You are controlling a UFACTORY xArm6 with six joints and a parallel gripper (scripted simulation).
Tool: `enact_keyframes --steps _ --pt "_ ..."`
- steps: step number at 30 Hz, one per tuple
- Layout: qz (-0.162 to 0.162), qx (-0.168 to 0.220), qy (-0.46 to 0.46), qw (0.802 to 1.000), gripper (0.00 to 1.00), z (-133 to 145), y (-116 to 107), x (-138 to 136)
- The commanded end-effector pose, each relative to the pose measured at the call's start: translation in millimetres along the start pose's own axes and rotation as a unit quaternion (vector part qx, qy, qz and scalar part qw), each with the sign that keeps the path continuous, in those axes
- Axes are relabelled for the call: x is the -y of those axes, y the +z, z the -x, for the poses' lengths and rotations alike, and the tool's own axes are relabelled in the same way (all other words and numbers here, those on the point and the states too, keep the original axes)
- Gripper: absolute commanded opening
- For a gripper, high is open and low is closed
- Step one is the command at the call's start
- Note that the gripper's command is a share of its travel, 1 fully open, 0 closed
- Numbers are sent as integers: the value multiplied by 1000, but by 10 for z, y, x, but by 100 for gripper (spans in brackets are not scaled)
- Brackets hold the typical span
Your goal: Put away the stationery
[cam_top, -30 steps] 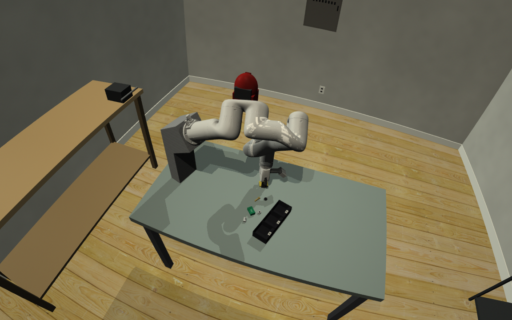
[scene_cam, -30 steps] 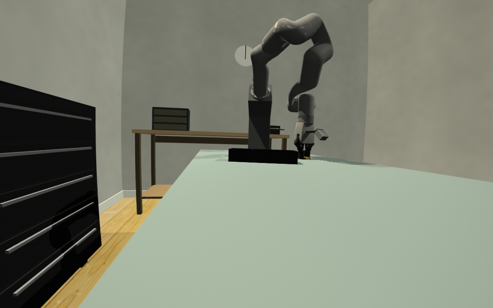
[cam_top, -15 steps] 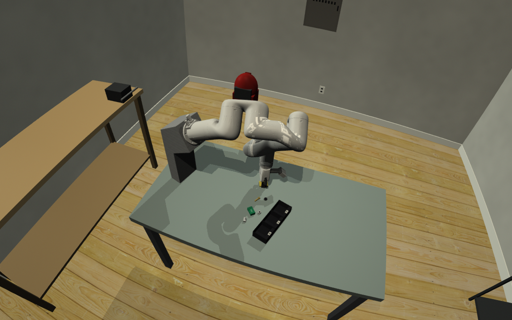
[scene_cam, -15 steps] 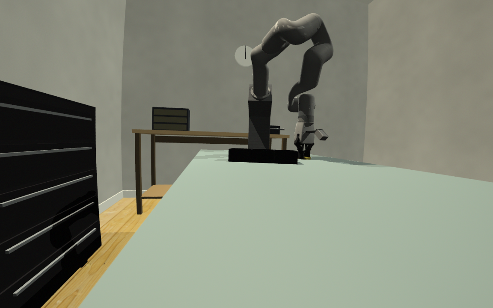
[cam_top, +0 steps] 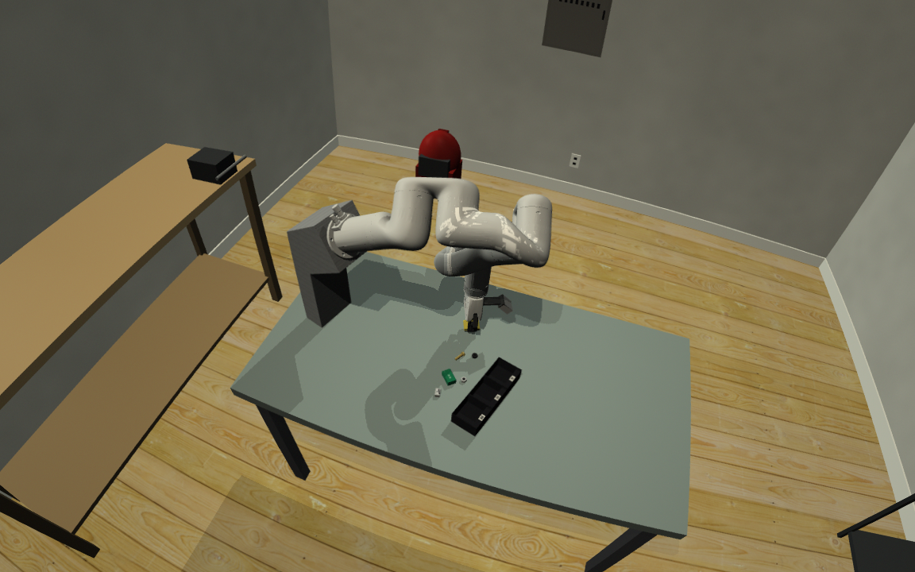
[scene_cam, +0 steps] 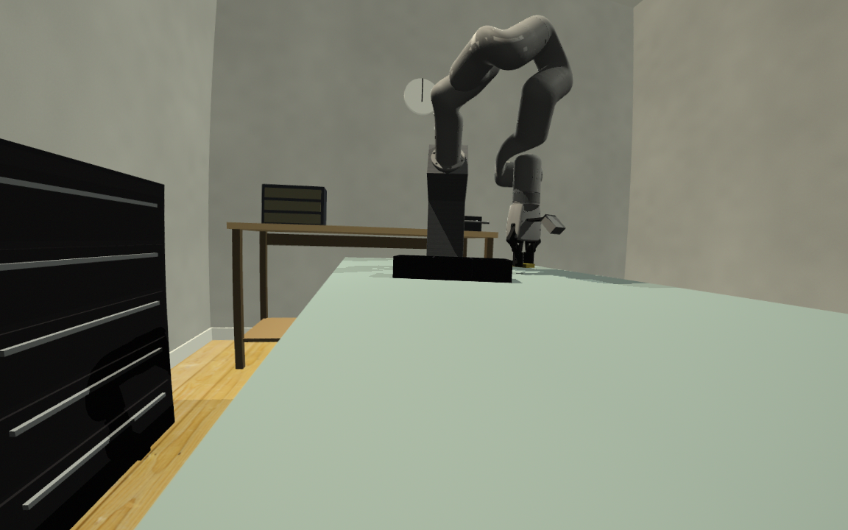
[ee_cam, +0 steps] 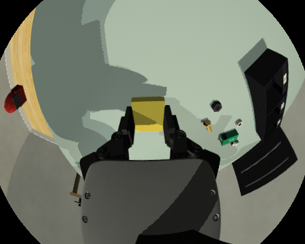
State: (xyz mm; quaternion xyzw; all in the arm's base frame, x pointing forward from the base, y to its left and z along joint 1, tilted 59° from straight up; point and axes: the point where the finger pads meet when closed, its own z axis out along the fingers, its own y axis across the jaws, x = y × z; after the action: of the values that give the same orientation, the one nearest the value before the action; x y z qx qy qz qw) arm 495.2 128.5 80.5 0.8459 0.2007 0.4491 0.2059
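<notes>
My gripper is shut on a yellow block, low at the table. The block shows between both fingers in the wrist view. A black three-compartment bin row stands on the table; its small white labels are too small to read. Between it and my gripper lie a brass-coloured bolt-like piece, a dark round piece, a green box, a small pale ring and a small whitish piece.
The table bears the arm's grey pedestal at its back left. A wooden workbench stands beyond. A black drawer cabinet stands to the left in the exterior view.
</notes>
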Motion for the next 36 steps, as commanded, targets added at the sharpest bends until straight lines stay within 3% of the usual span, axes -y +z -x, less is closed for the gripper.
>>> enact_keyframes --steps 1,10,34,36 --pt "0 0 0 1000 0 -3 -118 2" --pt "0 0 0 1000 0 -4 -418 1" --pt "0 0 0 1000 0 -3 -483 1" --pt "0 0 0 1000 0 -10 -483 -118"
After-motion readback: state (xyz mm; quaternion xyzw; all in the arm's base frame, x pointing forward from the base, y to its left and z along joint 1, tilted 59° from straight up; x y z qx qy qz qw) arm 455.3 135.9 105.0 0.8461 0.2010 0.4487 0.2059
